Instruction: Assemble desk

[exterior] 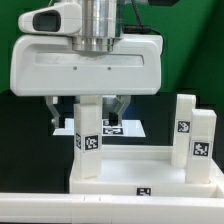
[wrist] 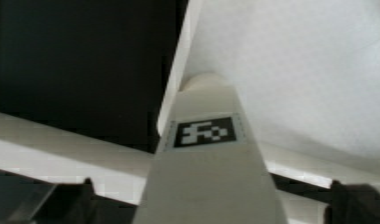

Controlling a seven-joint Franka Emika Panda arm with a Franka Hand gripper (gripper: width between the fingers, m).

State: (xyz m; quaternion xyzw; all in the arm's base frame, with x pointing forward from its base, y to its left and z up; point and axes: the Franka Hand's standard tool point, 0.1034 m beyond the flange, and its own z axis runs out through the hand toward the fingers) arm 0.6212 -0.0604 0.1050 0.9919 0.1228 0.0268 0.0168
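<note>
While the gripper [exterior: 98, 108] is open around a white leg [exterior: 89, 140] upright over the tabletop [exterior: 150, 170] corner (two legs already stand opposite), seating appears underway; next likely needs straight downward twisting.

We see the arm reaching straight down, its broad white wrist housing level. The gripper [exterior: 88, 104] hangs below it, dark fingers [exterior: 56, 108] pointing down (closure hidden from us).
</note>
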